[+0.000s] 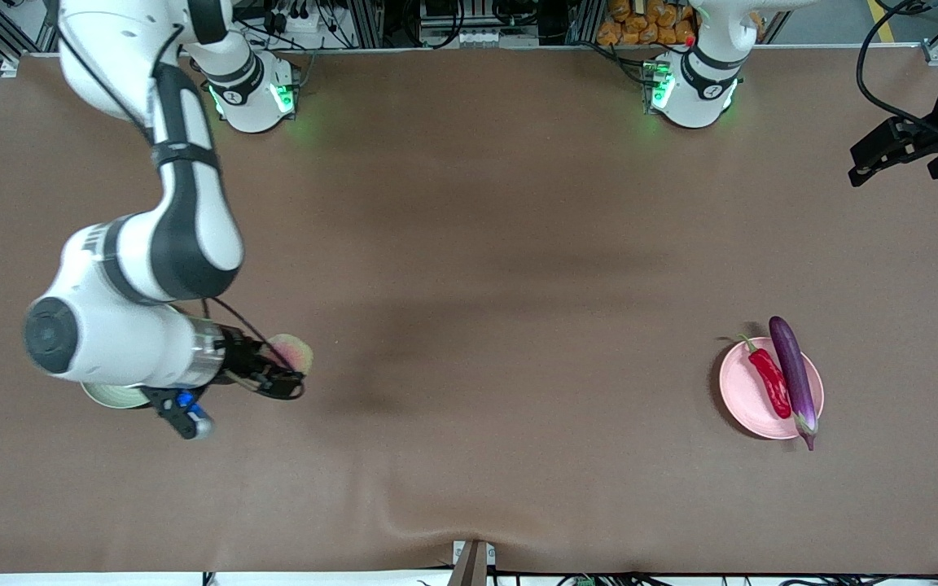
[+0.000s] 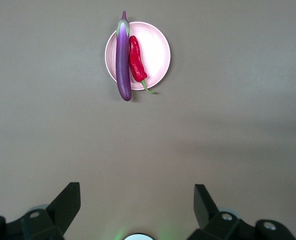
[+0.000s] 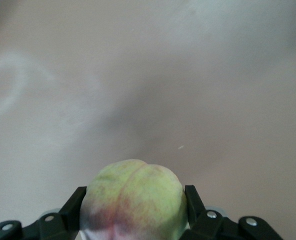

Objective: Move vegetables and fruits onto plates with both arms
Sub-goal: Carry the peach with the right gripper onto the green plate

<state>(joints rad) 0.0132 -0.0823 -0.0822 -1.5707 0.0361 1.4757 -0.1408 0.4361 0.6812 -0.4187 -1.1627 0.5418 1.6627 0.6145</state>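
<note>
My right gripper [image 1: 280, 371] is shut on the yellowish-pink peach [image 1: 296, 352], over the brown table beside the pale green plate [image 1: 111, 396]. My right arm hides most of that plate. In the right wrist view the peach [image 3: 133, 197] fills the gap between the fingers [image 3: 74, 202]. The purple eggplant [image 1: 793, 376] and the red chili pepper [image 1: 770, 382] lie on the pale pink plate [image 1: 739, 389] toward the left arm's end. The left wrist view shows the plate [image 2: 157, 47], eggplant [image 2: 123, 57] and chili [image 2: 136, 60]. My left gripper [image 1: 884, 159] is open and empty, and it waits high over the table edge. The pomegranate is out of view.
The brown cloth-covered table [image 1: 477, 325] spans the whole view. It has a wrinkle near its front edge [image 1: 436, 529]. The two arm bases [image 1: 253, 98] stand along the back edge. Black cables [image 1: 872, 89] hang near the left gripper.
</note>
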